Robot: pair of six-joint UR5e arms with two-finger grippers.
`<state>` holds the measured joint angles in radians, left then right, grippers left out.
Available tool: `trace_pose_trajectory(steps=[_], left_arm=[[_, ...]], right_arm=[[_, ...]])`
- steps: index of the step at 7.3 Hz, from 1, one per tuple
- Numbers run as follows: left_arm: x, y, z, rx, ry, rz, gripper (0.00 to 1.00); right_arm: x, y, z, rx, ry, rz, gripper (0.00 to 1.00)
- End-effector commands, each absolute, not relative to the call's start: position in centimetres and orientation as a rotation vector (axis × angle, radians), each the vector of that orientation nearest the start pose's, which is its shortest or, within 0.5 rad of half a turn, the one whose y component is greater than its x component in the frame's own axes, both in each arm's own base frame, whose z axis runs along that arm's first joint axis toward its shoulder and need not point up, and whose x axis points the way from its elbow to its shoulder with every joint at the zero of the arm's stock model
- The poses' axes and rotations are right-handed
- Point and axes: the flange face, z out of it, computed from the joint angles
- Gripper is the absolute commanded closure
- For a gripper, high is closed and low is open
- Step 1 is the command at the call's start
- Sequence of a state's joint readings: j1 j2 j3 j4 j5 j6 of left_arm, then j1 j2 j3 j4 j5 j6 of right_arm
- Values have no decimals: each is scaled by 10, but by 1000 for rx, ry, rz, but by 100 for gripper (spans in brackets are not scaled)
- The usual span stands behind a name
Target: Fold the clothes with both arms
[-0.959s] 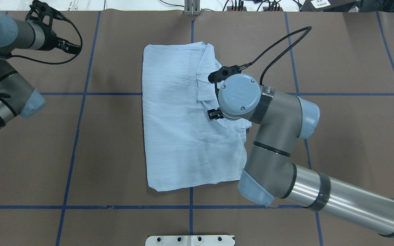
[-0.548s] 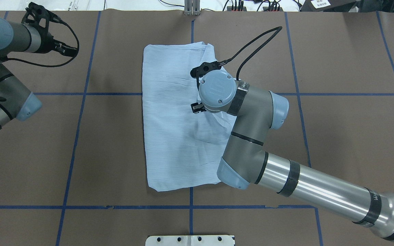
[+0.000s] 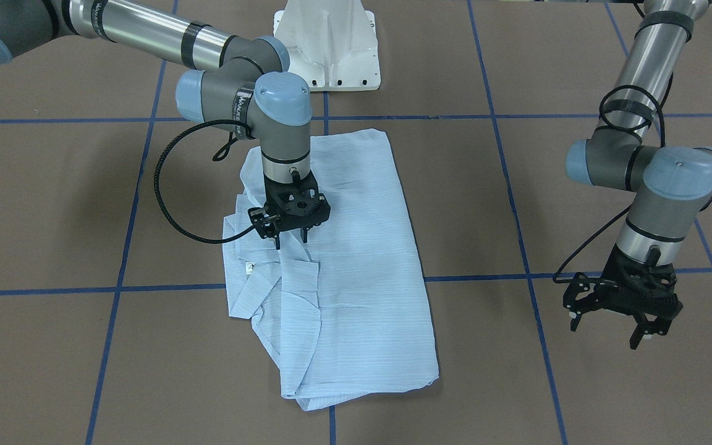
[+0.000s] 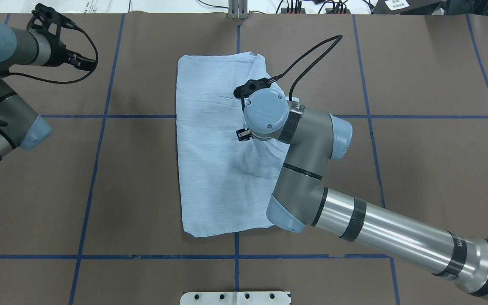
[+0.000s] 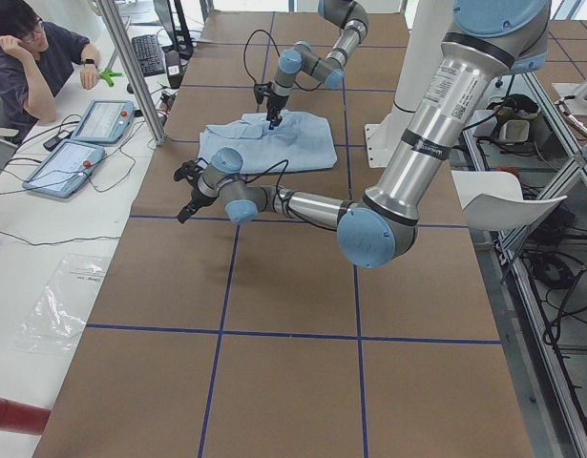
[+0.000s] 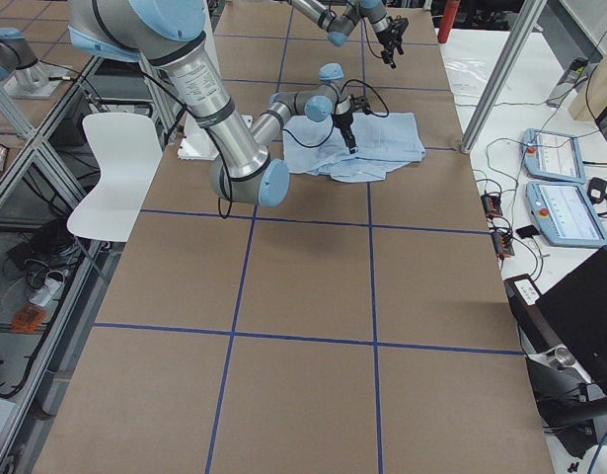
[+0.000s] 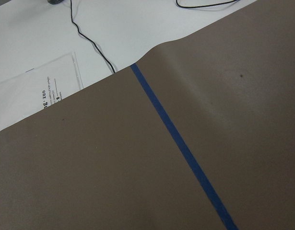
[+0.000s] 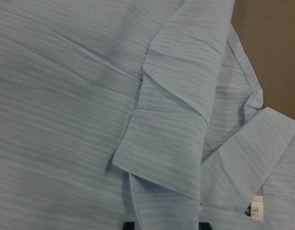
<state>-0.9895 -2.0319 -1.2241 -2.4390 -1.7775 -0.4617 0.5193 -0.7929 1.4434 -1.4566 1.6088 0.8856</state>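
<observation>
The pale blue striped shirt (image 4: 214,161) lies folded into a long rectangle mid-table, its collar and crumpled edge on the robot's right side (image 3: 257,278). My right gripper (image 3: 291,239) points straight down at the shirt near the collar, fingers apart, with no cloth lifted. In the right wrist view the shirt (image 8: 80,110) fills the frame, showing a folded pleat and the neck label (image 8: 255,209); two fingertips (image 8: 129,225) peek in apart at the bottom. My left gripper (image 3: 606,327) hangs open over bare table, far to the shirt's side.
Brown paper marked by blue tape lines (image 4: 100,127) covers the table. The white pedestal base (image 3: 325,49) stands at the robot's edge. A person (image 5: 35,57) sits at a side desk with tablets. Cables and a plastic sleeve (image 7: 37,91) lie beyond the far edge.
My right arm has swept leftward over the shirt, and the shirt lies as it did before. The left arm has barely moved.
</observation>
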Motion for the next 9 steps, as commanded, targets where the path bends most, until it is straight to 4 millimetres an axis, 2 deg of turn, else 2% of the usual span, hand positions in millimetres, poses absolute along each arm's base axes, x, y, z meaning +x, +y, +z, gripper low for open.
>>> trace_pose_trajectory(steps=[1,3,4,5,7,8,9], left_arm=[[299,-660,469,756,654,211,0],[300,-660,468,757,655,213,0],[300,-660,467,758,656,213,0],[300,-660,467,759,655,212,0],[301,-659,466,760,656,214,0],[301,-659,467,758,655,214,0],[301,-659,467,758,657,214,0]], right_arm=[[-588,-485,230,398,-649,-170,100],[-585,-485,234,402,-644,-166,100],[-573,-495,238,406,-638,-146,100],[-549,-508,259,407,-619,-117,100],[-492,-495,303,407,-606,-87,100],[-485,-491,312,406,-602,-73,1],[-487,-490,310,392,-613,-32,0]])
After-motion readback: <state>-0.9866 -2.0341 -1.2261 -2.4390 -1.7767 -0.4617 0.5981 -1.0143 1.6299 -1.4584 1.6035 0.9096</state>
